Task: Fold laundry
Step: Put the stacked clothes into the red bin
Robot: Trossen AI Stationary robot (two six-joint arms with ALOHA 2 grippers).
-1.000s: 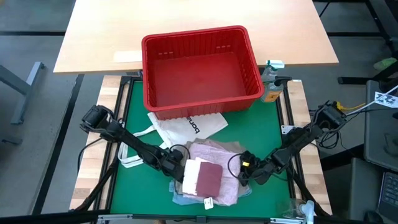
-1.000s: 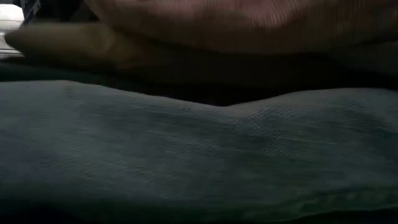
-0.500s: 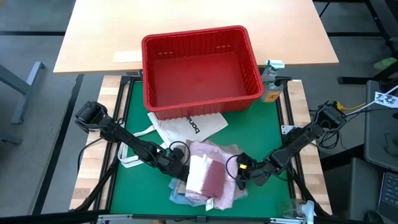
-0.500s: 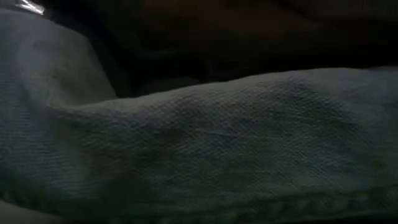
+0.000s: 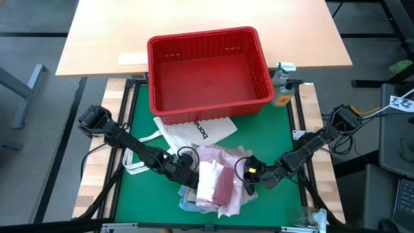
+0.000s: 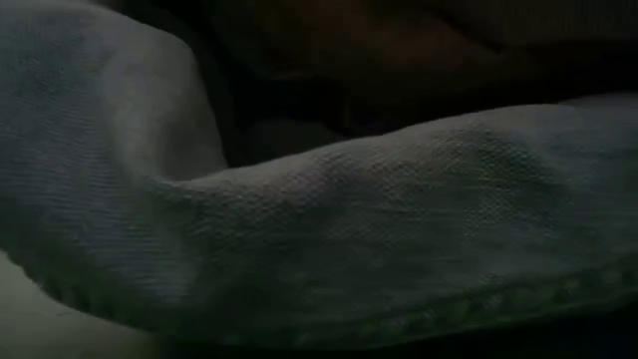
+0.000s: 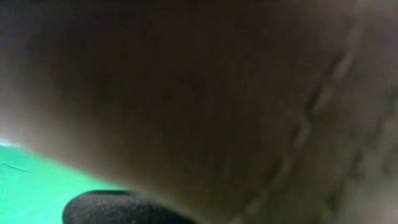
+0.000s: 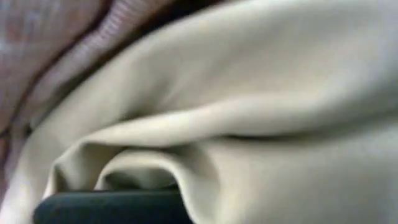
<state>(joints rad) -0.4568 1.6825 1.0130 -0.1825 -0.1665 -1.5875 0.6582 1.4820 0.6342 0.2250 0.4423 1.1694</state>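
Note:
The laundry point(image 5: 217, 184) is a bunched pile on the green mat point(image 5: 272, 136), near the table's front edge. A white piece point(image 5: 207, 178) and a maroon piece point(image 5: 223, 186) lie on top, with mottled pink cloth point(image 5: 220, 156) behind them and light blue cloth point(image 5: 186, 204) at the bottom. My left gripper point(image 5: 187, 178) is shut at the pile's left side. My right gripper point(image 5: 249, 176) is shut at its right side. Cloth point(image 6: 399, 229) fills the low view. My left gripper holds the pile's left edge point(image 5: 193, 181), coming slantwise down from the table's left. Cloth point(image 7: 249, 93) lies against the wrist camera and hides the pinch; only one finger point(image 7: 118, 208) shows below it. That edge is raised off the mat. My right gripper holds beige cloth at the pile's right edge point(image 5: 244, 180), coming slantwise down from the table's right. A fold of the beige cloth point(image 8: 186, 168) wraps over the one finger point(image 8: 112, 208) that shows. That edge is raised, and the pile's middle rests on the mat.
A white tote bag point(image 5: 194, 131) with black lettering lies just behind the pile, its loop handles toward the left. Behind it stands a red slotted basket point(image 5: 207, 68). A small bottle point(image 5: 283, 81) stands to the right of the basket. Bare mat lies to the right of the pile.
Both grippers have risen and come toward each other, each drawing one side edge of the pile up and inward. The pile, flat and wide before, is now narrower and bunched. The white and maroon pieces on top have tilted and crumpled.

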